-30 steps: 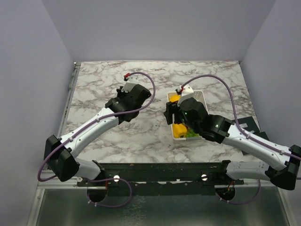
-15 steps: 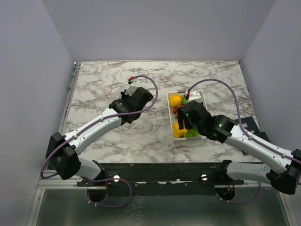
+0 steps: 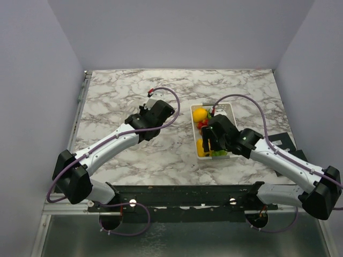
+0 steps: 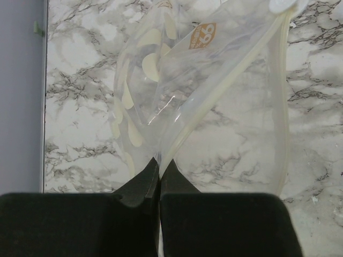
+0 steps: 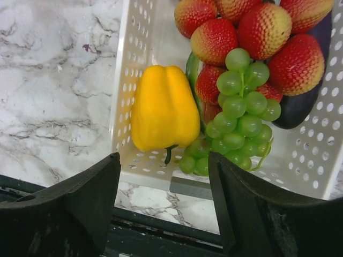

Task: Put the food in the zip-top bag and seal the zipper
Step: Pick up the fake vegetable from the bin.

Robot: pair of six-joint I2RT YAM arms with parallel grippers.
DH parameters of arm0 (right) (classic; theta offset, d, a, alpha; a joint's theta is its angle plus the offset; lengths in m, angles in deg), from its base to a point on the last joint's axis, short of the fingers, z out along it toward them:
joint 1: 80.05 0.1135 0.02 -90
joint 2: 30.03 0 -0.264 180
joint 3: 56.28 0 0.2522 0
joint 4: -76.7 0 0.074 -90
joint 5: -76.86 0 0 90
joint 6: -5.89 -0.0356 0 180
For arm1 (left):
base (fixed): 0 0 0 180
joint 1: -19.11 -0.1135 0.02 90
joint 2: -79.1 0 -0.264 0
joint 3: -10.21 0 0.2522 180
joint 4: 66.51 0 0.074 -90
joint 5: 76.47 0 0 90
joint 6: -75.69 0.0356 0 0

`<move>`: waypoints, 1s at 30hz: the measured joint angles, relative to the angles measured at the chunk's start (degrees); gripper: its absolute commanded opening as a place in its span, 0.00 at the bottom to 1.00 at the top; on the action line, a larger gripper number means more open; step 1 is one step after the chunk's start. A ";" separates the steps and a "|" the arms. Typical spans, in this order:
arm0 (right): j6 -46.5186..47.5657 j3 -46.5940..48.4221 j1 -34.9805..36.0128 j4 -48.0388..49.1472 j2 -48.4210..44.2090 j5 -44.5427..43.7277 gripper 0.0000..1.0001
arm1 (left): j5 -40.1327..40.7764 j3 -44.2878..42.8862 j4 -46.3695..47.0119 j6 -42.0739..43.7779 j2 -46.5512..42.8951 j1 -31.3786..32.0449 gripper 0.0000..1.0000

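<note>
Left claw (image 4: 159, 172) is pressed together, pinching the clear bag (image 4: 214, 107) by its edge over the marble surface (image 4: 80, 107). Right claw (image 5: 163, 167) hangs spread above the basket (image 5: 134, 64), over pepper (image 5: 163, 107) and grapes (image 5: 236, 118).

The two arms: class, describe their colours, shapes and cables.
Both the left arm and right arm have white tubular links, black joint housings and black bases. A purple cable loops along each. The fingers are matte black wedges.
</note>
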 measured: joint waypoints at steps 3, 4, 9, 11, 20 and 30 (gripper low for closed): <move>-0.15 -1.16 -0.92 0.83 1.33 1.92 0.72 | -0.37 0.31 0.24 0.15 0.00 0.00 0.00; -0.31 -1.49 -1.22 1.14 1.77 2.43 0.72 | -0.52 0.37 0.28 0.22 -0.02 0.00 0.00; -0.70 -3.21 -2.64 3.10 3.17 4.50 0.72 | -1.03 0.61 0.68 0.59 -0.04 0.00 0.00; -0.90 -3.96 -3.13 4.17 3.80 5.35 0.72 | -1.11 0.66 0.70 0.66 -0.04 0.00 0.00; -1.01 -6.38 -4.74 8.24 7.17 7.87 0.76 | -1.27 0.96 0.90 0.87 -0.07 0.00 0.00; -0.98 -7.34 -5.97 12.33 10.19 9.03 0.76 | -1.29 0.98 0.92 1.05 -0.07 0.00 0.00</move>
